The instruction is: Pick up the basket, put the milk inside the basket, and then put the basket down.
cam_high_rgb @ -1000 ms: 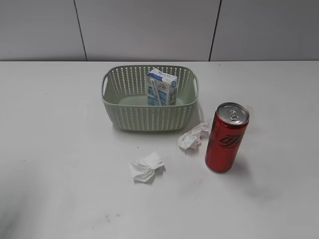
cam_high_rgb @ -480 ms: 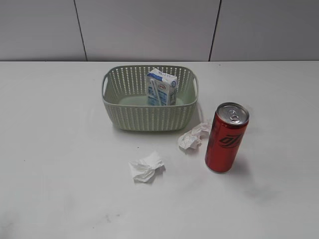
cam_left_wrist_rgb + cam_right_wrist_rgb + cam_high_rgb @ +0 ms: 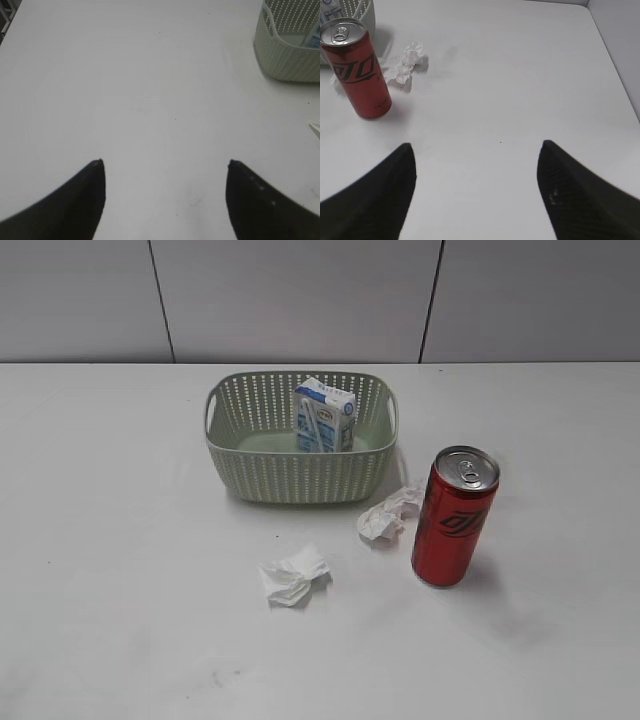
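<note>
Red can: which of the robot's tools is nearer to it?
Right. The right tool has the red can close by at its front-left; the left tool faces bare table, no can in view.

Nothing fully readable. The red can [image 3: 357, 70] carries a black stylised logo on its side (looks like slanted letters or digits, can't make them out in either the right wrist or exterior view). The milk [image 3: 324, 416] has blue print and a small round emblem, too small to read.
</note>
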